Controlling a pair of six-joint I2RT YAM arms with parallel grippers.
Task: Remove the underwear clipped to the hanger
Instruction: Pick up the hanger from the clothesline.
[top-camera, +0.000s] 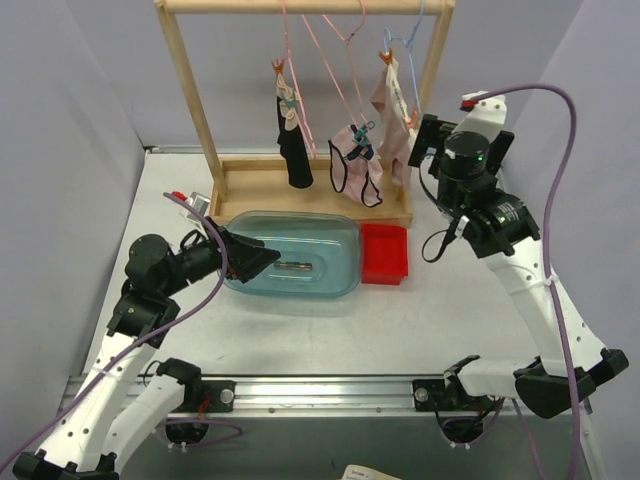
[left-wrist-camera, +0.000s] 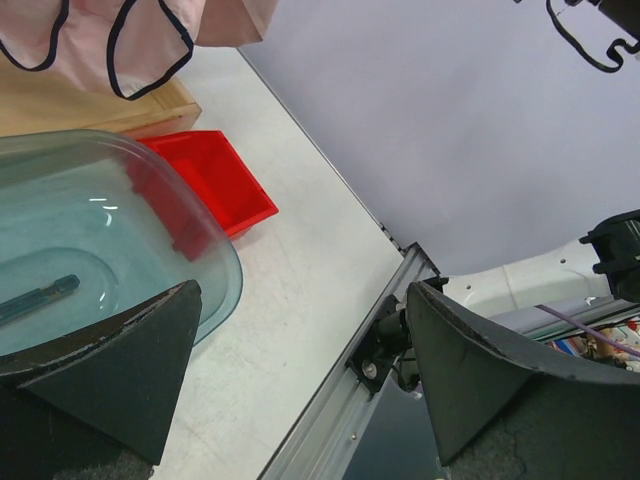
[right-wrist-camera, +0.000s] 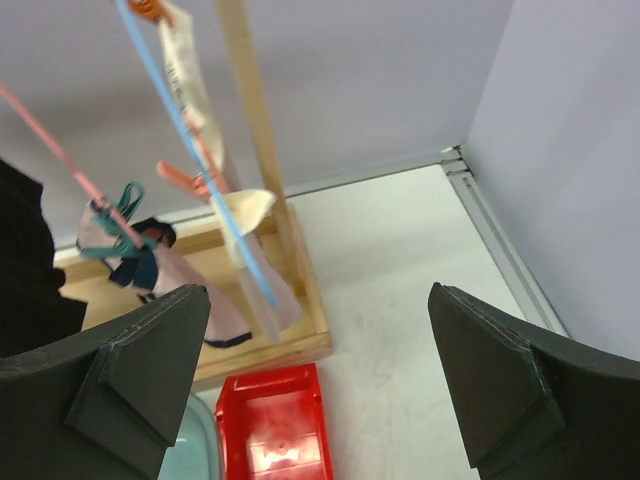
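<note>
Because the underwear (top-camera: 357, 165), clipped to hangers (top-camera: 322, 55) on the rack (top-camera: 190, 90), looks light, limp and stretchy, the left gripper (left-wrist-camera: 300, 290) and right gripper (right-wrist-camera: 318, 295), both gaping empty, should probably pinch bunched cloth just below a peg (top-camera: 279, 68) and pull gently down.

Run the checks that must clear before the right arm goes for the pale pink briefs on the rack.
1. Right gripper open and empty: ok.
2. Left gripper open and empty: ok; it sits at the near-left end of the clear tub.
3. Pale pink briefs hanging on the wooden rack: ok, as are the black briefs and the dark-trimmed pink briefs.
4. Right gripper touching the pale pink briefs: not ok; it is beside them, apart.
5. How firmly the orange clothespin holds them: cannot tell.
6. Red bin empty: ok.
</note>
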